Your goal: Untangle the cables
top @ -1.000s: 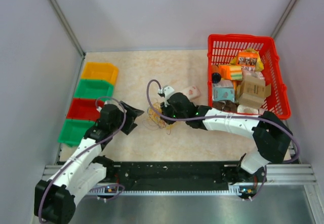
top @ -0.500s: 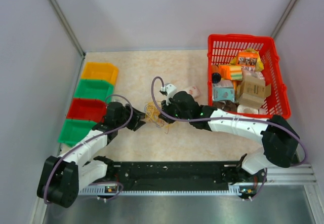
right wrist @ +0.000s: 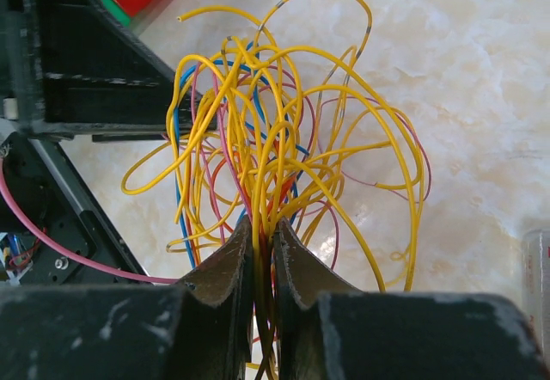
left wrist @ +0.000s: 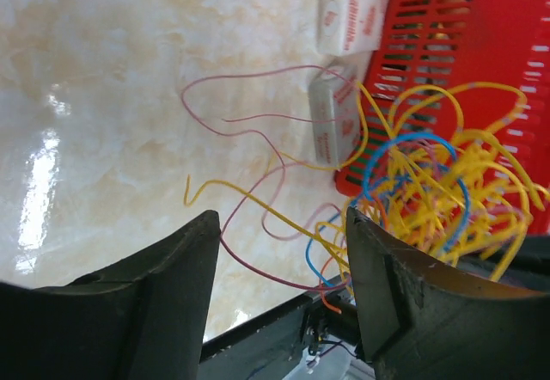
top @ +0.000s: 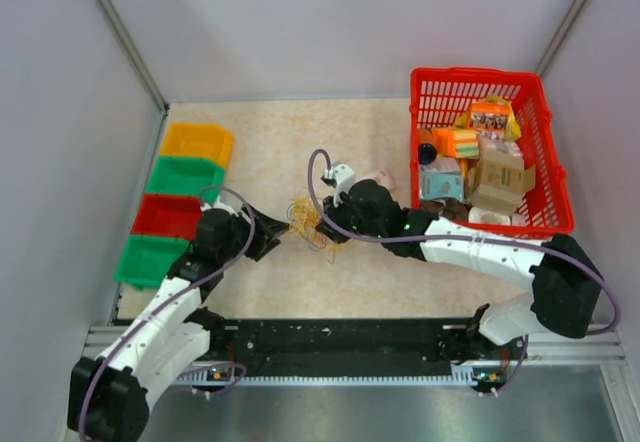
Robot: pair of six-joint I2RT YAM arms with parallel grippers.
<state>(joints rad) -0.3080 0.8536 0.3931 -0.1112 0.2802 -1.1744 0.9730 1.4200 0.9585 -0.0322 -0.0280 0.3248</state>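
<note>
Between the two pincers: the cables (top: 304,220), a loose knot of fine yellow strands with a few pink, blue and orange ones, sit over the marbled surface (top: 270,142).
Right pincer (top: 326,224): pinched narrow on the root of the bundle; in its wrist view (right wrist: 262,234) the strands fan up and away from its tips.
Left pincer (top: 283,228): jaws parted, with nothing clamped; in its wrist view (left wrist: 284,251) stray yellow, pink and blue strands cross the gap between the fingers.
Change since a second ago: the left pincer has stayed just beside the knot and narrowed its jaws. The right wrist has risen a little and its elbow has swung outward. The knot remains in the right pincer.
Edges on the left pincer's outer side: a column of bins, yellow bin (top: 197,142), green bin (top: 185,174), red bin (top: 165,214) and a second green bin (top: 148,257), near the left forearm.
Edges on the right pincer's outer side: a small white packet (top: 378,179) just beyond the wrist, then the red basket (top: 540,132) full of boxes.
Open room: bare surface beyond both pincers toward the far wall, and a narrower strip on their near side.
</note>
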